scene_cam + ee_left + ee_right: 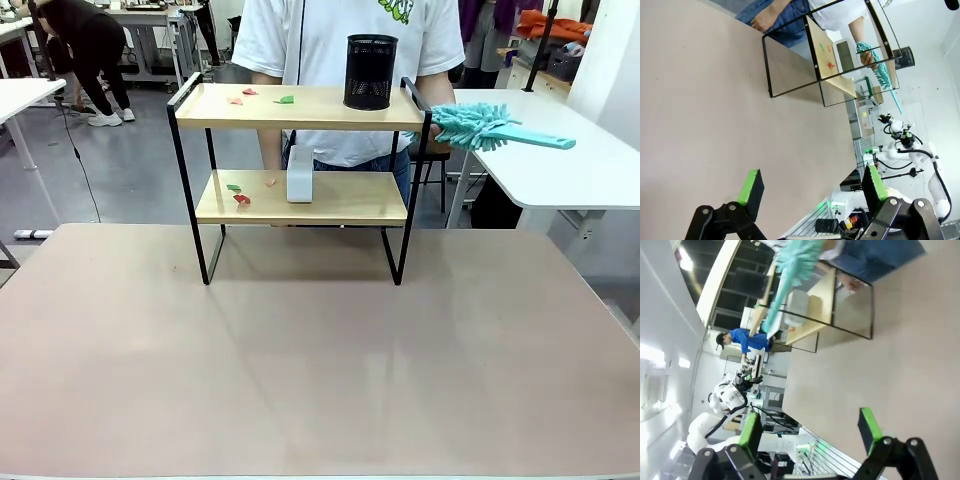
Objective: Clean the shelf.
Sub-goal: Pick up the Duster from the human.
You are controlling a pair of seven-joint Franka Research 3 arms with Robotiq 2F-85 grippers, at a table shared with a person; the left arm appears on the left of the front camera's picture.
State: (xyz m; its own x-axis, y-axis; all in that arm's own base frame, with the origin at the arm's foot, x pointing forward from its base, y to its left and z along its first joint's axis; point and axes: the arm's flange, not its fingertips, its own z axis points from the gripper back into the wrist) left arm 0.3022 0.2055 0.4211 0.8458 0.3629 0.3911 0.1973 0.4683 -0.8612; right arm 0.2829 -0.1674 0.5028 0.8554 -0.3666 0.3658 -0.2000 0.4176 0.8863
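Both grippers wide open, empty: L gripper [812,177], R gripper [808,420]. Risk: person's duster [490,128] sweeping shelf [310,105] top could knock mesh cup [370,72] off & scatter scraps [285,99] onto table [320,350].

A: How is the front view lit?
B: Brightly, evenly; a soft shadow is cast beneath the shelf [300,105], a sheen is seen on the table [320,400] at 6 o'clock.
A: The right wrist view?
B: Edges are bent; the duster [795,260] at 12 o'clock is blurred.
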